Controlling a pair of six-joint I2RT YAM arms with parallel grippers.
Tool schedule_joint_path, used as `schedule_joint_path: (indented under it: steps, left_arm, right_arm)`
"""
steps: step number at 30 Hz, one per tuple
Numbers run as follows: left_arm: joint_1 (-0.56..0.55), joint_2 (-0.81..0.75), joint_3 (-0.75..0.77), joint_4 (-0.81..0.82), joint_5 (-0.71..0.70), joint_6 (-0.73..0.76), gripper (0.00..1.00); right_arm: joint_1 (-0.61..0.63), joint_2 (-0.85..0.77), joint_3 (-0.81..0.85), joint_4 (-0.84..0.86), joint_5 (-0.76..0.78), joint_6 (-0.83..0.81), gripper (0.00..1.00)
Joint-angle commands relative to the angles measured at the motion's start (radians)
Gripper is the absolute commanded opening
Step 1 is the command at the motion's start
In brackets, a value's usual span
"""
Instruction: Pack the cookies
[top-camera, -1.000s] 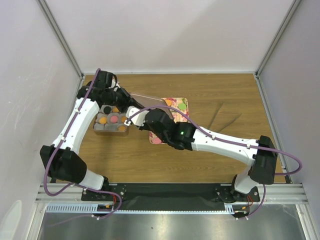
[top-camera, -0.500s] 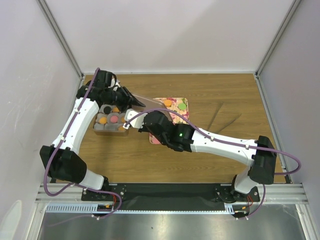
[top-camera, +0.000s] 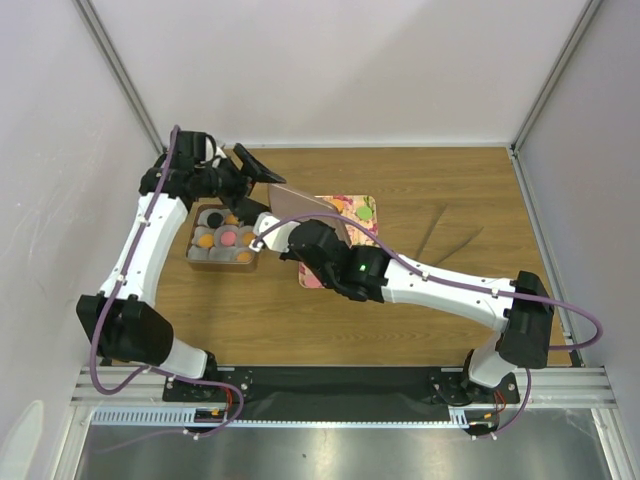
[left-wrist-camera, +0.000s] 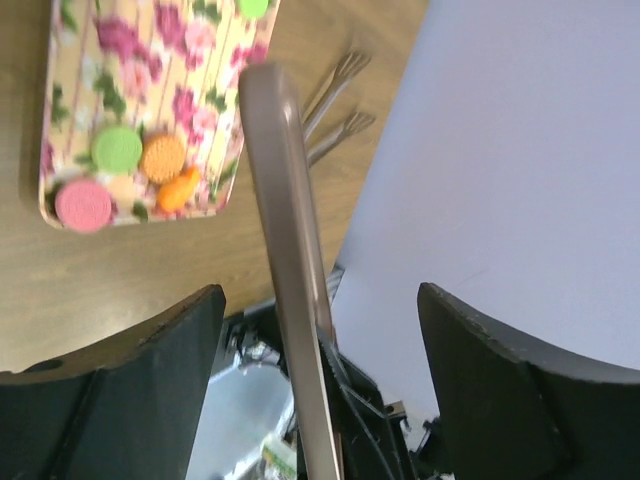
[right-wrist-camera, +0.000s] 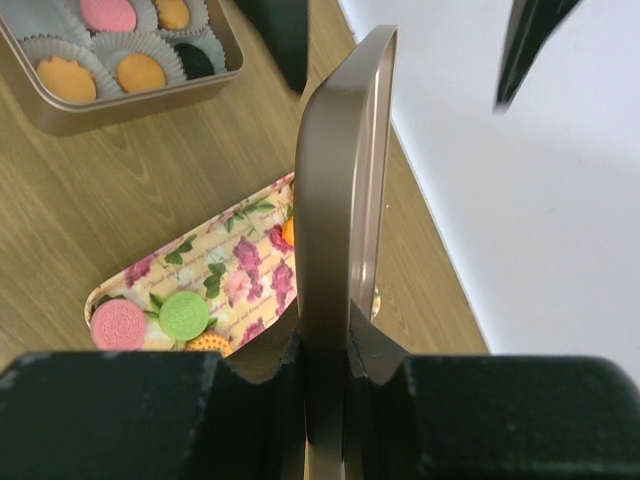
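Cookies (right-wrist-camera: 140, 72) in paper cups fill an open metal tin (top-camera: 218, 263) at the left: orange, pink and black. More cookies (left-wrist-camera: 117, 148), pink, green and orange, lie on the floral tray (top-camera: 372, 232). My right gripper (right-wrist-camera: 327, 340) is shut on the lower edge of the plain metal lid (right-wrist-camera: 330, 190), which stands on edge in the air between tin and tray. In the top view the lid (top-camera: 305, 208) leans over the tray. My left gripper (left-wrist-camera: 320, 290) is open, its fingers wide on either side of the lid's rim (left-wrist-camera: 285, 300) without touching it.
The tin (right-wrist-camera: 120, 105) sits near the left wall, the tray (right-wrist-camera: 200, 285) just right of it. Both arms cross over the left half of the wooden table (top-camera: 450, 190). White enclosure walls stand close behind and to the left.
My left gripper has opened and let go of the lid, drawing back toward the far left. The right gripper has closed on the lid.
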Motion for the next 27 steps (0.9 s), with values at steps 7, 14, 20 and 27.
schedule_joint_path:
  steps: [7, 14, 20, 27]
  left_arm:
    - [0.12, -0.092, 0.055, 0.046, -0.193, 0.146, 0.86]
    - [0.171, -0.186, -0.009, 0.017, -0.531, 0.268, 0.88]
    - [0.183, -0.212, -0.15, 0.115, -0.774, 0.242, 0.87]
    - [0.198, -0.272, -0.293, 0.189, -0.96, 0.248, 0.95]
  right_arm:
    - [-0.138, 0.009, 0.216, -0.24, -0.163, 0.287, 0.0]
    - [-0.3, 0.287, 0.754, -0.521, -0.502, 0.573, 0.0]
    - [-0.392, 0.394, 0.82, -0.406, -0.824, 0.879, 0.0]
    - [-0.434, 0.388, 0.37, 0.237, -1.027, 1.248, 0.0]
